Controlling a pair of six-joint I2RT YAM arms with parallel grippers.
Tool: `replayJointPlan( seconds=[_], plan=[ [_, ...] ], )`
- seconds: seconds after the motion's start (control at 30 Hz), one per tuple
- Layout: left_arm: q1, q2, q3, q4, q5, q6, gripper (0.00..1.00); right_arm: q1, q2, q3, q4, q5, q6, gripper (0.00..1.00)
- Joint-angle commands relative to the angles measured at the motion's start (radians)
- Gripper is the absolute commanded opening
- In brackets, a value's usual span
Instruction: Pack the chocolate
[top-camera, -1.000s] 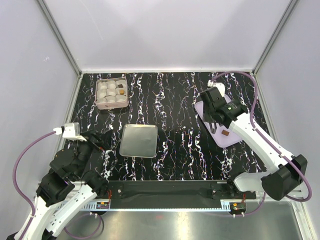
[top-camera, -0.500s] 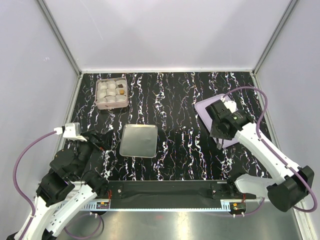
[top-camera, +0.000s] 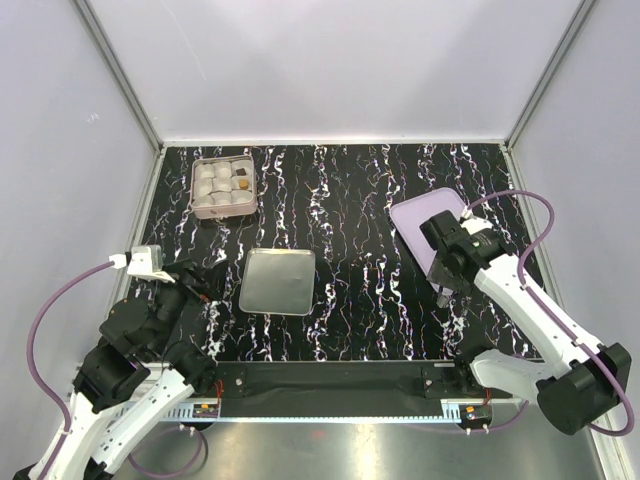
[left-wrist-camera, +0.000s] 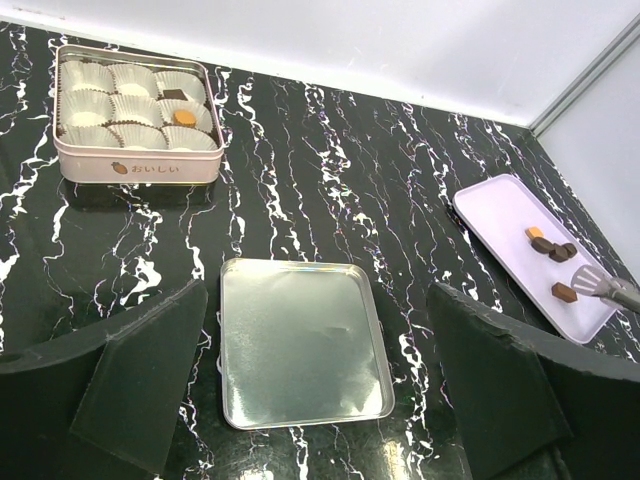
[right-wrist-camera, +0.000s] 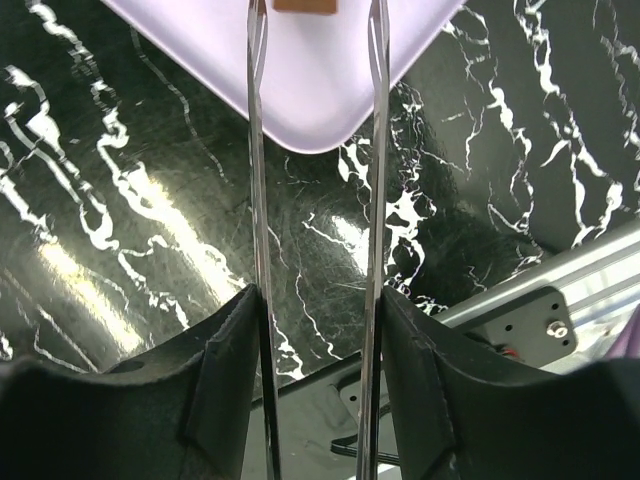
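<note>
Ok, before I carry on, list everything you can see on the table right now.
table: one, black with white veins, under everything
tin box: one, pale pink, far left
paper cups: about nine, white, inside the tin box
packed chocolate: two, one dark brown and one tan, in the tin box's right-hand cups
metal lid: one, silver, flat in the middle
lavender tray: one, pale purple, right side
loose chocolate: about five, mostly dark brown with one tan, on the lavender tray
tongs: one, silver, tips over the lavender tray's near corner
left pincer: black, open, empty, near left
right pincer: black, gripping the tongs
</note>
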Motion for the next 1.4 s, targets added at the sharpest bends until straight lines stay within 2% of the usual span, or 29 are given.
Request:
replayJointPlan(
  seconds=[0.0,0.23,1.23,1.37],
  plan=[
    [0.001,-0.012,-0.002,0.05,0.018,0.002,0.99,-0.033,-0.002,-0.024,0.058,0.001,0.07,0.56],
    [0.001,-0.012,-0.004,0.059,0.027,0.006,0.99,-0.065,-0.008,-0.073,0.169,-0.038,0.034,0.56],
    [0.001,0.002,-0.004,0.06,0.026,0.009,0.99,-0.115,-0.002,-0.163,0.256,-0.078,0.014,0.56],
    [0.001,0.006,-0.004,0.06,0.026,0.009,0.99,-0.119,0.001,-0.165,0.266,-0.073,0.002,0.51]
  ],
)
